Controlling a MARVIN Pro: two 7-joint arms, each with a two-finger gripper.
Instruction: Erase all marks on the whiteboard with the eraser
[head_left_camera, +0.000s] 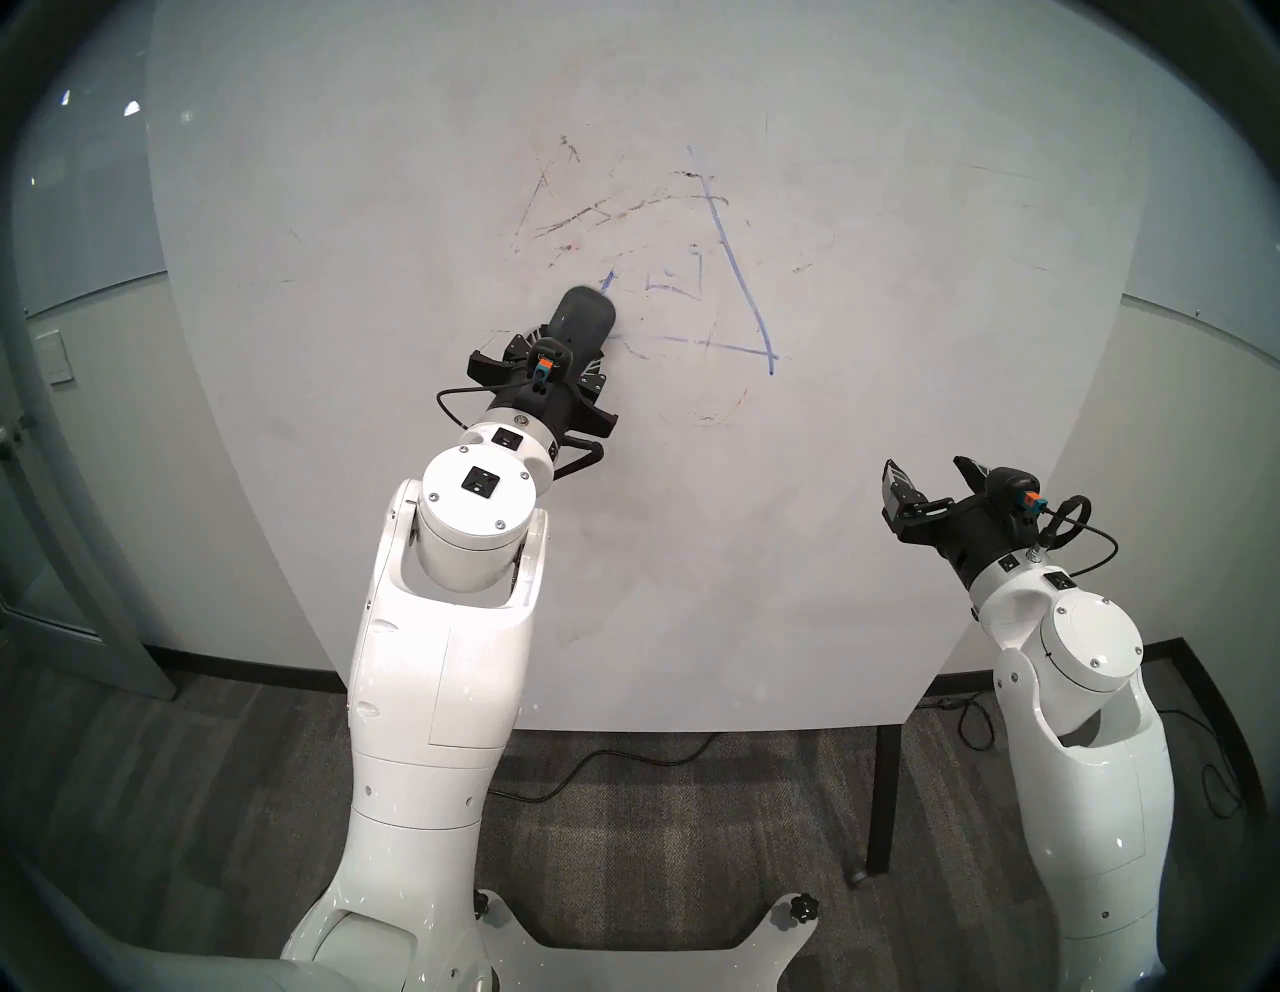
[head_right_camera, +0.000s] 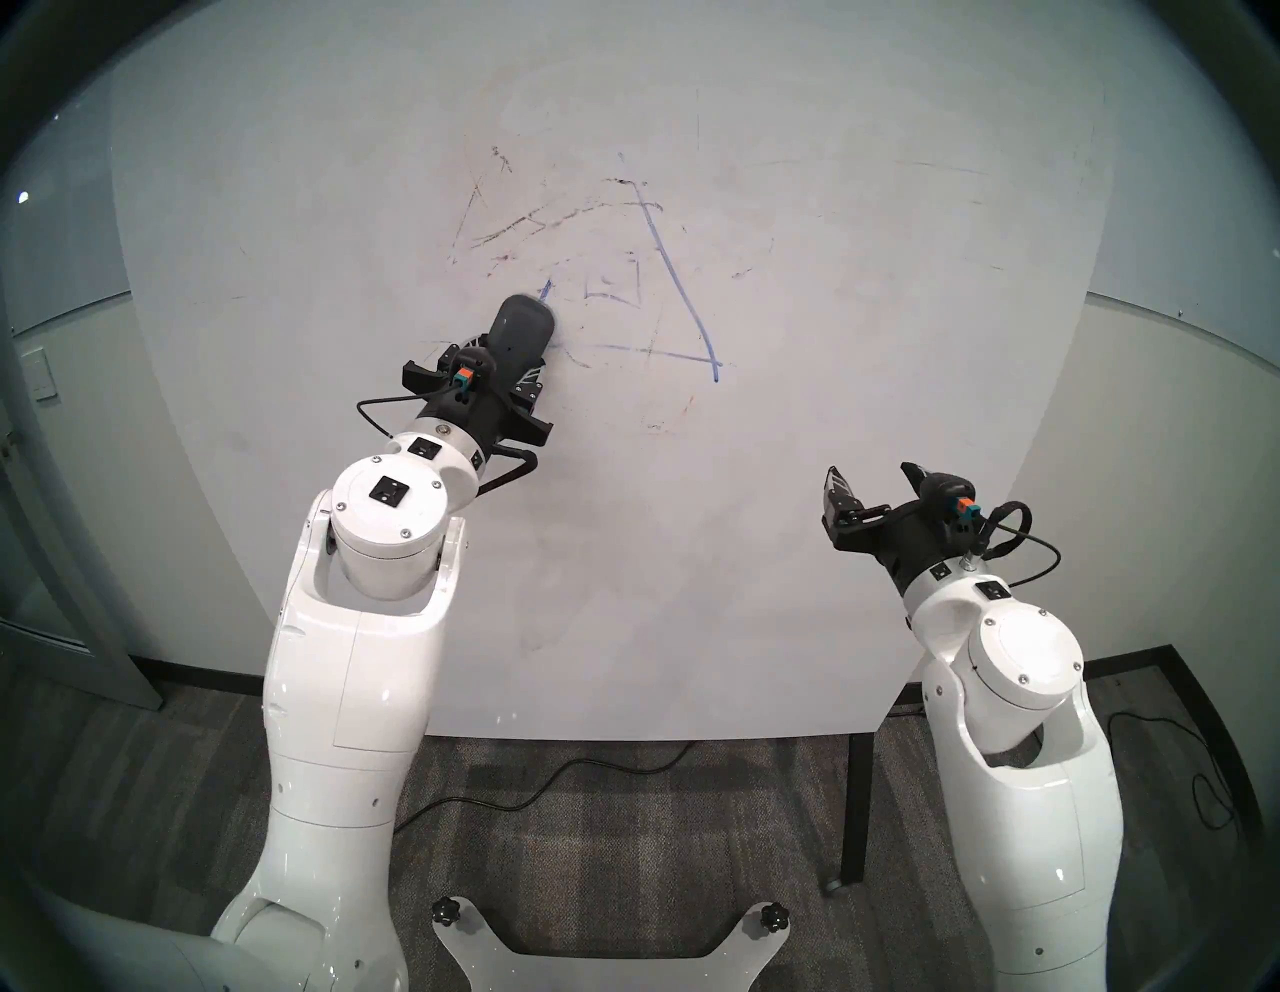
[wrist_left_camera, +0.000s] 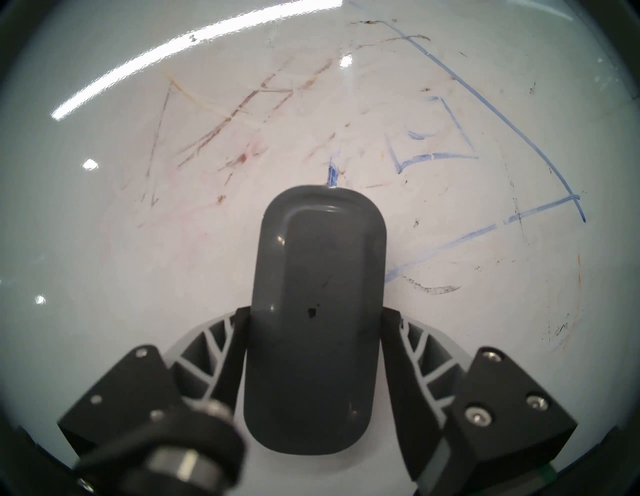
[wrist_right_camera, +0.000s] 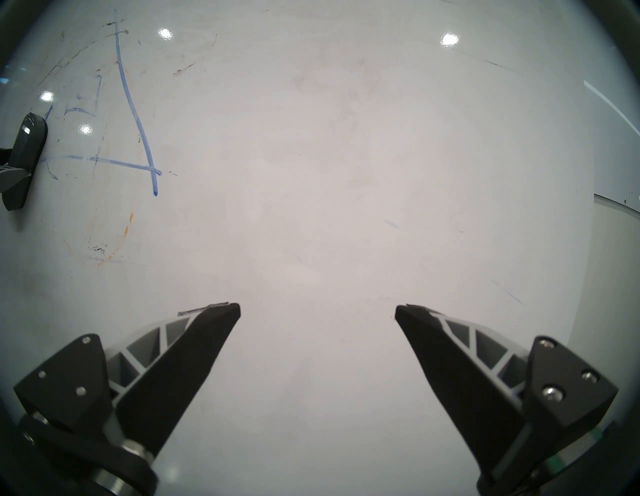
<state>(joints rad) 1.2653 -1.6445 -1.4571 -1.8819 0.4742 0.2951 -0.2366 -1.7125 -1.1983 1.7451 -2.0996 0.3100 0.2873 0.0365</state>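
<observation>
1. The whiteboard fills the view, standing on black legs.
2. The marks: a partly wiped blue triangle, its right side and base intact, with brownish smudges up-left of it.
3. The left gripper pinches the eraser's lower half from both sides.
4. The right gripper is spread wide, empty, low and right of the triangle.
5. The eraser lies flat on the board at the triangle's lower-left corner, long axis pointing up the board.

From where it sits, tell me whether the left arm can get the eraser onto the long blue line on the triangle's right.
Probably yes: the left claw grips the eraser against the whiteboard, and only marked board separates it from that blue line.
</observation>
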